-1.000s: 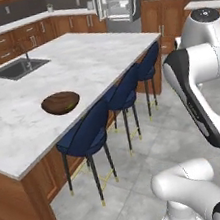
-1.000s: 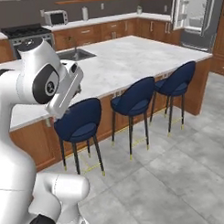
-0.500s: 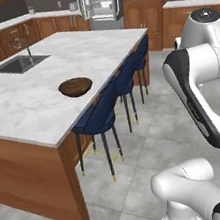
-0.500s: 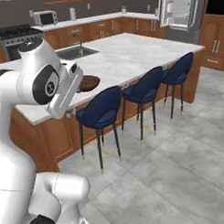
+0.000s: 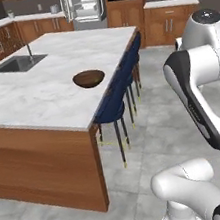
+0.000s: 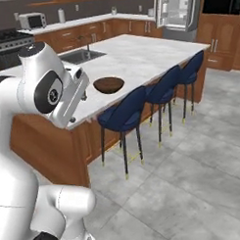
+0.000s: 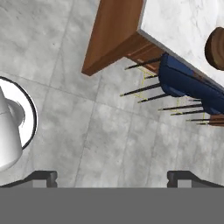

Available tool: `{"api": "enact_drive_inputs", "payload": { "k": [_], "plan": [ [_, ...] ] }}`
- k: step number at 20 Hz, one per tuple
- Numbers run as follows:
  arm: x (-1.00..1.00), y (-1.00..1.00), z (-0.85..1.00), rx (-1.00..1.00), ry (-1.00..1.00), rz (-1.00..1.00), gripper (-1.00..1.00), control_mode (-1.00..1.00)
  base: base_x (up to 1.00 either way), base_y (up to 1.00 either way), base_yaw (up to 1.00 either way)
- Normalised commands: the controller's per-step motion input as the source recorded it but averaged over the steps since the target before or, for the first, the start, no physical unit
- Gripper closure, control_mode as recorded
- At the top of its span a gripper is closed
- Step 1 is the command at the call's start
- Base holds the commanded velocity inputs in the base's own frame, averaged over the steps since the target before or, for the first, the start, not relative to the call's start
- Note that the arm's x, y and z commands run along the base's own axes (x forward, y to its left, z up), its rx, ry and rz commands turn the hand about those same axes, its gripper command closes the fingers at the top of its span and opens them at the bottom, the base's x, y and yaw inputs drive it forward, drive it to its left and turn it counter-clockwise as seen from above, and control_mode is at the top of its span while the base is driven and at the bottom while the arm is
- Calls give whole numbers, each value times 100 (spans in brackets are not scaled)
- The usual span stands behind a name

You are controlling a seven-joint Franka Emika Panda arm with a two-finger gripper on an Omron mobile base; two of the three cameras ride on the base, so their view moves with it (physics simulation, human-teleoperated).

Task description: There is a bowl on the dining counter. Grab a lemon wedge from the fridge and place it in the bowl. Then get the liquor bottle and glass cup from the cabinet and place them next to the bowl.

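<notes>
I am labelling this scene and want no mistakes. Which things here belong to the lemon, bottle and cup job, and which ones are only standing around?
Belong to the job:
- bowl, on the dining counter near its stool-side edge
- fridge, doors open
- gripper, open and holding nothing

Only standing around:
- sink in the counter
- blue stools
- microwave
- stove

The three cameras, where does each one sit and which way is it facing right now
Left base view: behind the arm's left, facing forward over the dining counter, bowl and open fridge; white arm at right.
Right base view: behind its right, same counter, bowl, blue stools; arm at left.
Hand view: on the hand, looking down at floor, stools, counter corner; open claw tips at bottom.
All three share the bowl and stools.
</notes>
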Motion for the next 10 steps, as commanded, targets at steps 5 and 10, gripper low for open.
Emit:
{"api": "enact_drive_inputs", "payload": {
  "k": [5, 10],
  "plan": [
    [0, 0, 0, 0, 0, 0, -100, 100, 0, 100, -32],
    [0, 0, 0, 0, 0, 0, -100, 100, 0, 100, -32]
  ]
}}
